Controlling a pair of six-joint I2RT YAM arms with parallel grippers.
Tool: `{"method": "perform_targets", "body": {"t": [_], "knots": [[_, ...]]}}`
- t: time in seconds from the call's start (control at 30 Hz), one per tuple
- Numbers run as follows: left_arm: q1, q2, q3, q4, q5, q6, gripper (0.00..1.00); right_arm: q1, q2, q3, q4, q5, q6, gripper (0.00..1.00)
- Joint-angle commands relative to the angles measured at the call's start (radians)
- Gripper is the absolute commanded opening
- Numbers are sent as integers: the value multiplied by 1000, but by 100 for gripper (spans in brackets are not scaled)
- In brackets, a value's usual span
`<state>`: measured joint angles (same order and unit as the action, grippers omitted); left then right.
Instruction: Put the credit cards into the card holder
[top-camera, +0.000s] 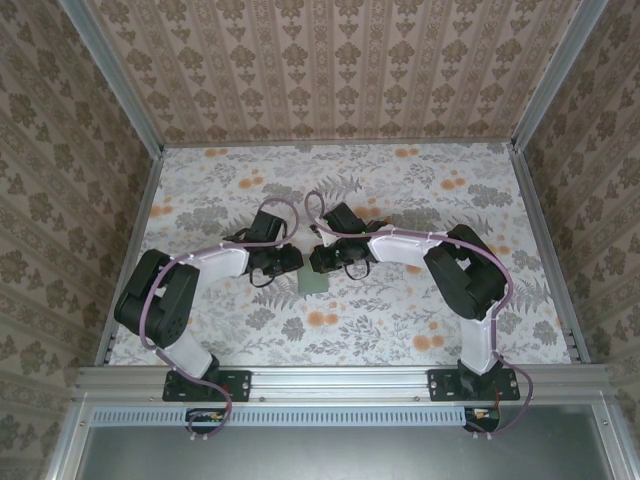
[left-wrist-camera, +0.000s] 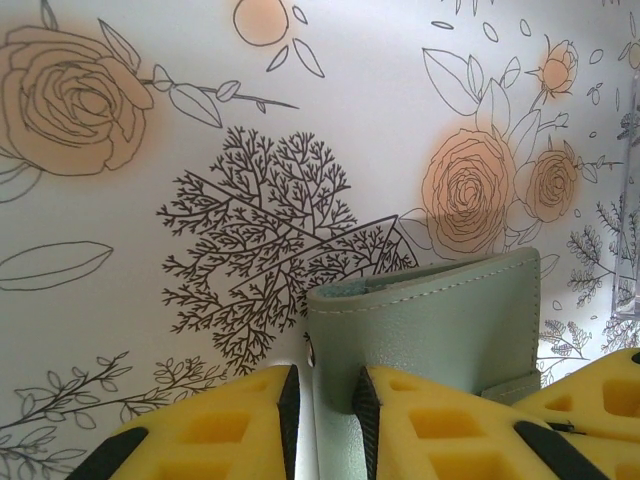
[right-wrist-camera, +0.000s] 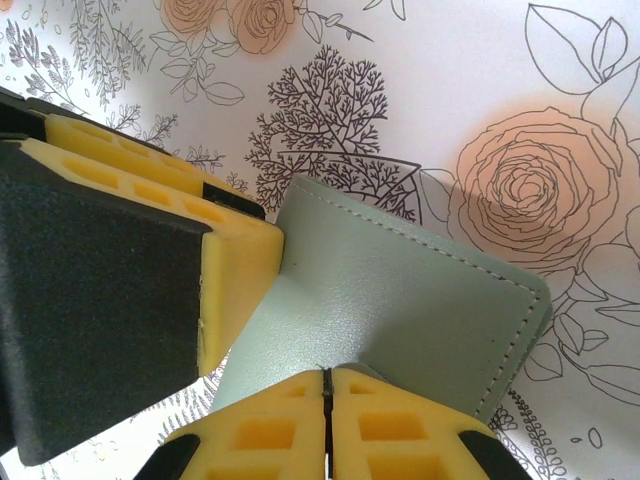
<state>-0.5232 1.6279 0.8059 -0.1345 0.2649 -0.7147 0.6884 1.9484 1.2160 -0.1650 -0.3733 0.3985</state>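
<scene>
The right gripper (right-wrist-camera: 325, 388) is seen pressed fully together, with a thin leaf of the card holder (right-wrist-camera: 400, 300) pinched at its tips. The left gripper (left-wrist-camera: 323, 395) is set narrow, and the holder's left edge is caught between its yellow pads. The grey-green holder is kept partly open between the two grippers, over the flowered table (top-camera: 420, 190), near its middle.
</scene>
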Motion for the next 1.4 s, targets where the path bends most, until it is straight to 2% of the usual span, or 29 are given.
{"method": "perform_targets", "body": {"t": [0.0, 0.67, 1.07, 1.37], "knots": [[-8, 2, 21, -38, -11, 11, 26, 10, 8, 1, -72, 20, -13, 9], [-8, 4, 31, -40, -8, 10, 26, 24, -17, -7, -114, -3, -25, 9], [-8, 2, 28, -38, -6, 11, 26, 32, -27, -24, -107, 27, -26, 9], [-8, -5, 17, -37, -9, 8, 26, 37, 21, 4, -100, 68, -21, 9]]}}
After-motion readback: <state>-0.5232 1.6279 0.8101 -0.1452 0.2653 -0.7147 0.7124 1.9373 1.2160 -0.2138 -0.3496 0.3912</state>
